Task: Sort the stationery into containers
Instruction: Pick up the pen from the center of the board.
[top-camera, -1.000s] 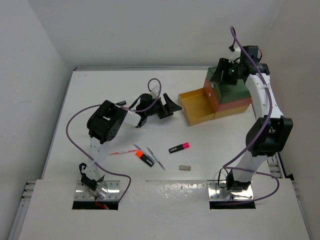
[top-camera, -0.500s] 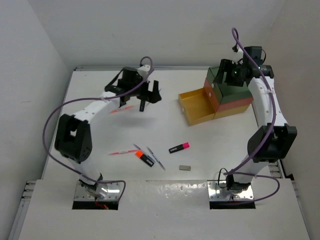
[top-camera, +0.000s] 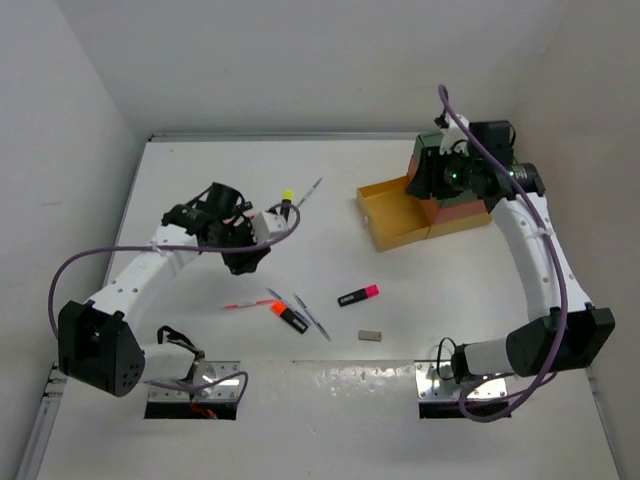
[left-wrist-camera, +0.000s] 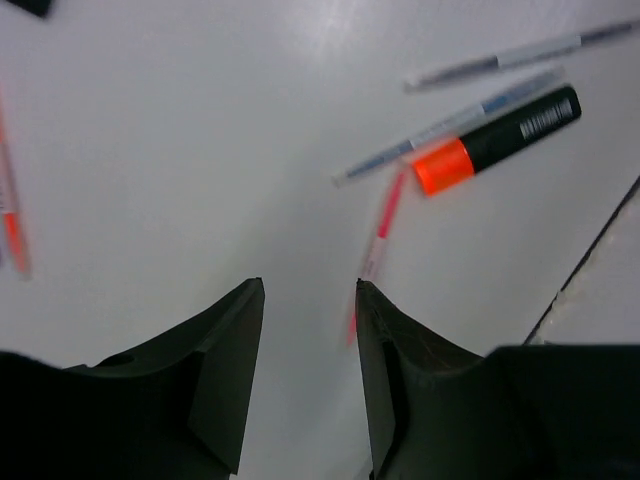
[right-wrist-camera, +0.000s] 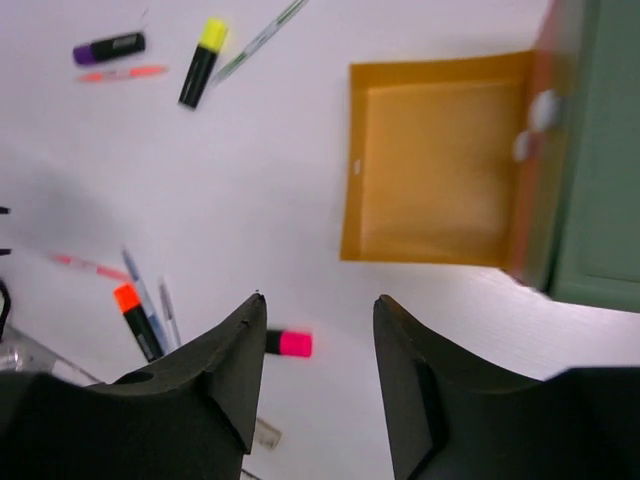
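The stationery lies spread over the white table. Towards the front are an orange-capped highlighter (top-camera: 288, 316) (left-wrist-camera: 495, 140), a red pen (top-camera: 240, 305) (left-wrist-camera: 380, 225), two grey pens (top-camera: 312, 315), a pink-capped highlighter (top-camera: 358, 295) (right-wrist-camera: 288, 343) and a grey eraser (top-camera: 370, 336). Farther back lie a yellow-capped highlighter (top-camera: 287, 203) (right-wrist-camera: 203, 60), a thin pen (top-camera: 308, 192) and a purple-capped highlighter (right-wrist-camera: 108, 47). The containers stand at the back right, with the yellow drawer (top-camera: 395, 215) (right-wrist-camera: 440, 170) pulled out and bare inside. My left gripper (top-camera: 245, 255) (left-wrist-camera: 310, 285) hangs open above the red pen. My right gripper (top-camera: 425, 180) (right-wrist-camera: 320, 300) hovers open beside the stack.
The green drawer (right-wrist-camera: 600, 150) and the coral-red drawer (top-camera: 460, 210) sit shut above the yellow one. White walls close in the table at the back and on both sides. A seam in the table (left-wrist-camera: 590, 250) runs near the front pens.
My left arm has swung from the back of the table forward and left, and its jaws have narrowed. My right gripper has shifted slightly left over the drawers.
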